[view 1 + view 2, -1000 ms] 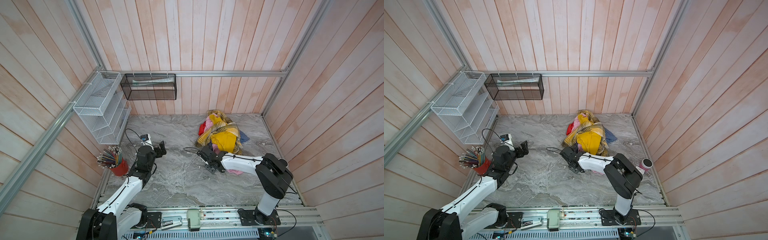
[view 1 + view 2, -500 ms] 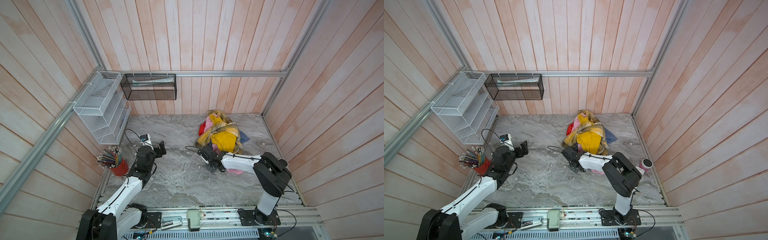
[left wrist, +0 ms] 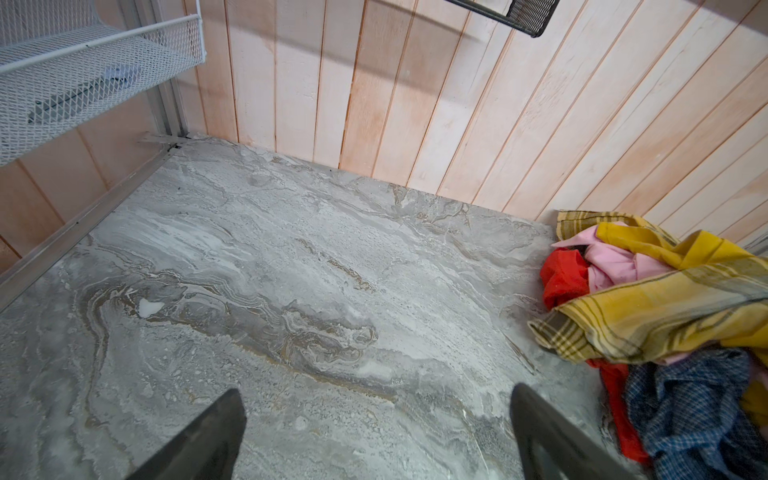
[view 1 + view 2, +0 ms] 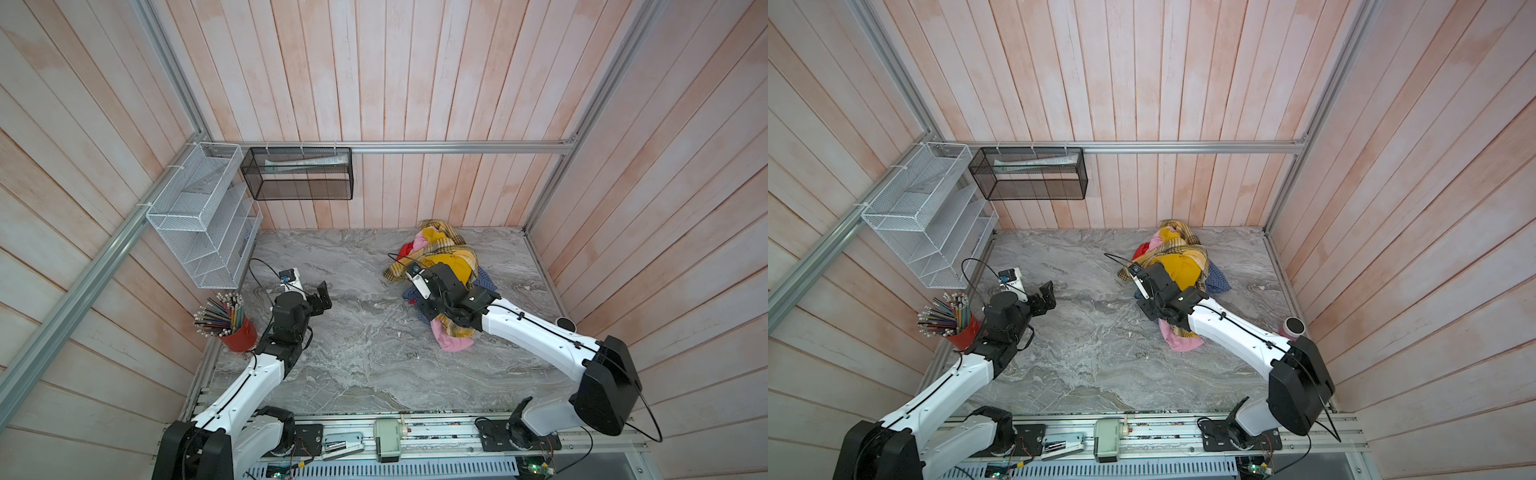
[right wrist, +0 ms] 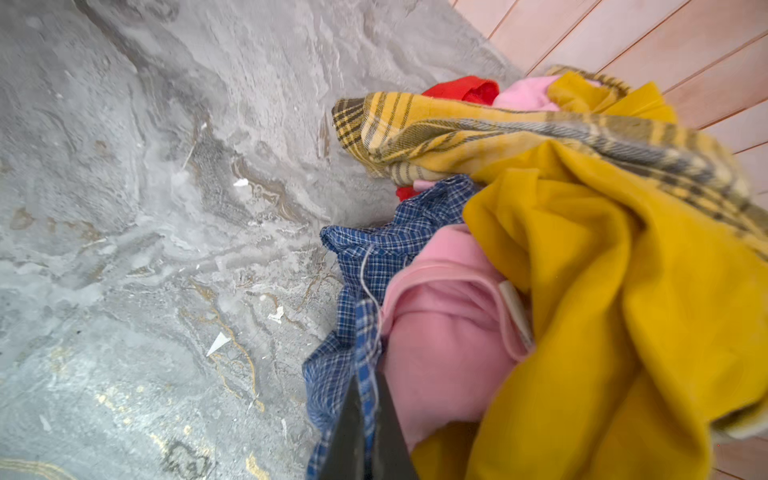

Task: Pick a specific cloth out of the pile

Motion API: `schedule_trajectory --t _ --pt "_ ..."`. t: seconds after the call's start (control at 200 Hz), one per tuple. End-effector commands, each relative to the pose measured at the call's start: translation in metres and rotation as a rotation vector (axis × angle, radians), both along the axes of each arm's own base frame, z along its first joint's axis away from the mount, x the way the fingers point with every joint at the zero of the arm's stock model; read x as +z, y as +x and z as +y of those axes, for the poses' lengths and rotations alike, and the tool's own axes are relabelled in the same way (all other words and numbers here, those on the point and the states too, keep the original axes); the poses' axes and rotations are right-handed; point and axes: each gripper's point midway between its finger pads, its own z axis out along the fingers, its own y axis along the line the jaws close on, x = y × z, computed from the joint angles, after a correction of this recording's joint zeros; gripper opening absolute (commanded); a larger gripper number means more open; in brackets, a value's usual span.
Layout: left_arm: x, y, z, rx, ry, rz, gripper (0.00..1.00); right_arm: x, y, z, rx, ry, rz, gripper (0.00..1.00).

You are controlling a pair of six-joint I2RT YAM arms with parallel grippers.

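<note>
Pinching: right gripper (image 5: 365, 401), jaws together on a fold of the cloth (image 5: 376, 253), blue check, at the near edge of the pile (image 4: 442, 259). Advice: draw low and outward, since pink cloth (image 5: 444, 332) and mustard cloth (image 5: 602, 291) drape over it and will likely drag. Left gripper (image 3: 376, 390): jaws apart, empty, over bare surface (image 3: 291, 270). Farthest: pencil cup (image 4: 239, 336).

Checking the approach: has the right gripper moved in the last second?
Yes. The right gripper shifted toward the wooden back wall, into the fabric pile; fingers shut on blue checked cloth.
</note>
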Motion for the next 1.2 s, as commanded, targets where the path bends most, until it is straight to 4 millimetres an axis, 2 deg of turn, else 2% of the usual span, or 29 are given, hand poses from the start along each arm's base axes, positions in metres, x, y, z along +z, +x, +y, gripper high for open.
schedule_trajectory --t 0.0,0.115,0.215,0.275,0.385,0.555,0.695,0.73,0.775,0.875,0.93,1.101,1.196 --pt "-0.007 -0.004 0.000 0.001 0.006 0.011 1.00 0.039 0.004 0.000 -0.018 0.111 -0.058 0.00" --pt "-0.007 -0.005 0.000 0.000 0.004 0.011 1.00 0.066 0.006 -0.010 -0.037 0.179 -0.114 0.00" --pt "-0.009 -0.005 0.000 0.000 0.006 0.014 1.00 0.079 0.009 -0.025 -0.076 0.226 -0.126 0.00" --pt "-0.010 -0.005 0.000 -0.001 0.004 0.015 1.00 0.074 0.012 -0.036 -0.111 0.224 -0.121 0.00" --pt "-0.010 -0.005 0.000 -0.003 0.002 0.014 1.00 0.050 0.016 -0.050 -0.166 0.186 -0.076 0.00" --pt "-0.009 -0.005 0.000 -0.004 0.005 0.011 1.00 0.055 0.027 -0.083 -0.297 0.210 -0.103 0.00" --pt "-0.010 -0.004 -0.001 -0.006 0.001 0.012 1.00 0.036 0.034 -0.108 -0.394 0.132 -0.085 0.00" --pt "-0.010 -0.004 -0.001 -0.006 0.000 0.013 1.00 0.032 0.034 -0.106 -0.384 0.125 -0.077 0.00" --pt "-0.012 -0.004 -0.002 -0.008 -0.002 0.018 1.00 0.029 0.032 -0.094 -0.320 0.141 -0.058 0.00" --pt "-0.012 -0.003 -0.002 -0.009 -0.006 0.019 1.00 0.026 0.018 -0.050 -0.162 0.210 -0.034 0.00" --pt "-0.013 -0.003 -0.003 -0.009 -0.008 0.023 1.00 0.021 0.014 -0.035 -0.127 0.207 -0.040 0.00" --pt "-0.016 -0.004 -0.003 -0.012 -0.007 0.028 1.00 -0.013 0.021 -0.040 -0.195 0.104 0.023 0.00" --pt "-0.016 -0.004 -0.003 -0.010 -0.009 0.027 1.00 -0.023 0.019 -0.031 -0.153 0.087 0.046 0.00"
